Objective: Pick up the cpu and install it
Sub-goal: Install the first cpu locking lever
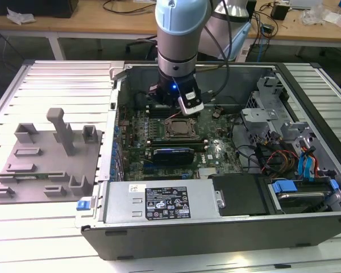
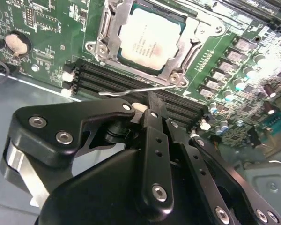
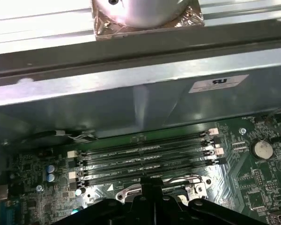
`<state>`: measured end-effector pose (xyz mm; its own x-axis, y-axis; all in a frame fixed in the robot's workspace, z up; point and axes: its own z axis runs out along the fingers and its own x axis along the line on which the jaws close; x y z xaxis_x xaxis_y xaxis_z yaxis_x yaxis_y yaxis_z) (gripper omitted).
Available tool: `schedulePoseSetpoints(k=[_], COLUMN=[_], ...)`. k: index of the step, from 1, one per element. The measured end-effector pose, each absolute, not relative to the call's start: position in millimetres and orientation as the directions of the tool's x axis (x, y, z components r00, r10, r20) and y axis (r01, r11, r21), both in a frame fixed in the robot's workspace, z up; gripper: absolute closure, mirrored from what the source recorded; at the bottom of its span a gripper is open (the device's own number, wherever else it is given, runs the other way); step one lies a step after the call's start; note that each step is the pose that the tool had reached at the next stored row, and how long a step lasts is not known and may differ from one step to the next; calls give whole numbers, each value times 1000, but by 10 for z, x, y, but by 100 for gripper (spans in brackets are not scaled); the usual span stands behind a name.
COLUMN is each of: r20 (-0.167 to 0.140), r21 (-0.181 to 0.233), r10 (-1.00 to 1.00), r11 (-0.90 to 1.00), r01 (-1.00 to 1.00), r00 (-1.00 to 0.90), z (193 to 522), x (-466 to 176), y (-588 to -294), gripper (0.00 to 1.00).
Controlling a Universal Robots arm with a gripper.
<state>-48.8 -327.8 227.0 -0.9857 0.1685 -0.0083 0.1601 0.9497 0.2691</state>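
The tool (image 2: 152, 104) hung low inside the computer case (image 1: 159, 239), its two fingers pressed together into one dark blade with nothing between them; it was clenched on nothing

The cpu (image 2: 150, 40) lay just ahead of the tool's tips in the second wrist view, apart from them, flat in the socket frame (image 2: 105, 33) on the motherboard (image 2: 47, 28); its pale metal top faced up, and the metal bracket ran around its edges; a thin wire lever (image 2: 131, 91) crossed between the tips and the socket, very near the tips; whether it was latched, or touched by the tool, could not be told; the memory slots (image 2: 112, 77) ran directly under the tips

As a thing to handle, the cpu looked light, stiff and thin; the smooth metal lid would likely be slippery under hard pads, and the underside and the socket contacts are probably the fragile parts, so a skewed drop or sideways drag could do harm; the sound hold, by my judgement, would be across two opposite edges of the plate, kept level, with light pressure; seated inside the bracket as it was, those edges seemed mostly fenced off from the tool, leaving little more than the top face open to it
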Motion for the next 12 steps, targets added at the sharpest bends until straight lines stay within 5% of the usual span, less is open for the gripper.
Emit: schedulePoseSetpoints(k=[12], r20=[-8], r21=[269], r10=[191], r11=[946], r01=[182], r00=[-982], z=[2225], x=[-451], y=[-3196], gripper=[89])
